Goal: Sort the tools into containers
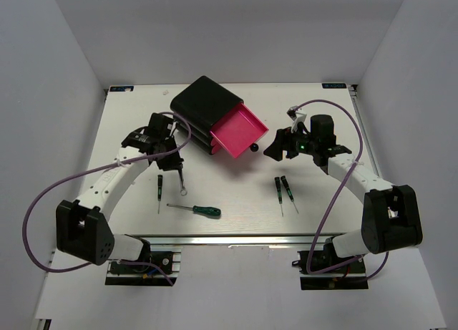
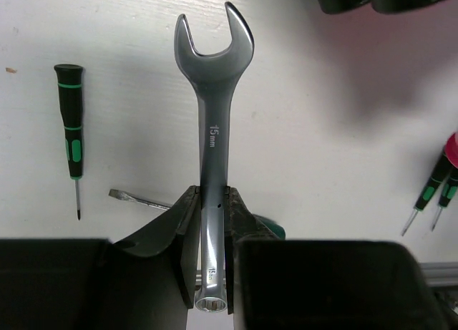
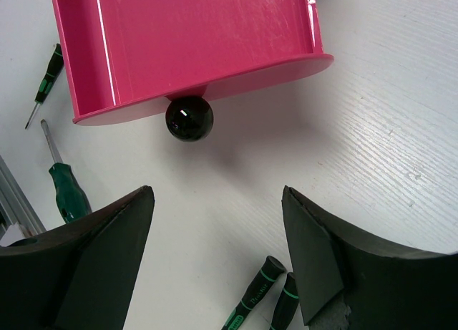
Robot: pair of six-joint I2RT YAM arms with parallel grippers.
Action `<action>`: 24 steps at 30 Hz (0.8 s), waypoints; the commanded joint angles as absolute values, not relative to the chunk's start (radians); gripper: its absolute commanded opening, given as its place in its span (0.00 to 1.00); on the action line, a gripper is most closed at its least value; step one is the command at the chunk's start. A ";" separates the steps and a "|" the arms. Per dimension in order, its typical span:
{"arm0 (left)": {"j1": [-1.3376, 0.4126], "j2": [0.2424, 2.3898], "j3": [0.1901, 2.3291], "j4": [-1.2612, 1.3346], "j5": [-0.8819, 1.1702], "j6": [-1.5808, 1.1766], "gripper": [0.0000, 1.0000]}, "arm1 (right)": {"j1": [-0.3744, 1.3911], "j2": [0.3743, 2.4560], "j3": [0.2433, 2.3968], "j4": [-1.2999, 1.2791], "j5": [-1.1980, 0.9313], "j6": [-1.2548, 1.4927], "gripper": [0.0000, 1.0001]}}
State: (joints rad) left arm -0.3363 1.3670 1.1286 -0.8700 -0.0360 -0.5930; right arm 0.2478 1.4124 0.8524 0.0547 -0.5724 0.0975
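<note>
My left gripper [image 1: 177,160] is shut on the shaft of a silver 15 mm wrench [image 2: 213,129], holding it above the table, left of the box; the wrench [image 1: 183,182] points toward the near edge. The black box [image 1: 204,104] has one pink drawer [image 1: 237,129] pulled open, with nothing in the part that shows. My right gripper [image 1: 273,149] is open, its jaws wide apart just short of the drawer's black knob [image 3: 189,119]. A green-handled screwdriver [image 1: 197,210] lies near the front. One thin precision screwdriver [image 1: 159,189] lies left, two more [image 1: 283,191] lie right.
The other pink drawers under the open one look closed in the box. A metal rail [image 1: 236,239] runs along the table's near edge. White walls enclose the table on the left, back and right.
</note>
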 commanded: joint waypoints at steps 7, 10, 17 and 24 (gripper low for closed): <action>-0.342 1.281 1.207 -0.893 0.058 -0.623 0.00 | 0.241 1.374 0.836 0.089 -0.588 0.098 0.78; -0.348 1.282 1.224 -0.900 0.069 -0.624 0.00 | 0.242 1.371 0.833 0.092 -0.588 0.098 0.78; -0.368 1.302 1.284 -0.913 0.083 -0.634 0.00 | 0.242 1.361 0.819 0.100 -0.588 0.104 0.78; -0.420 1.342 1.363 -0.913 0.089 -0.652 0.00 | 0.242 1.350 0.810 0.104 -0.588 0.104 0.77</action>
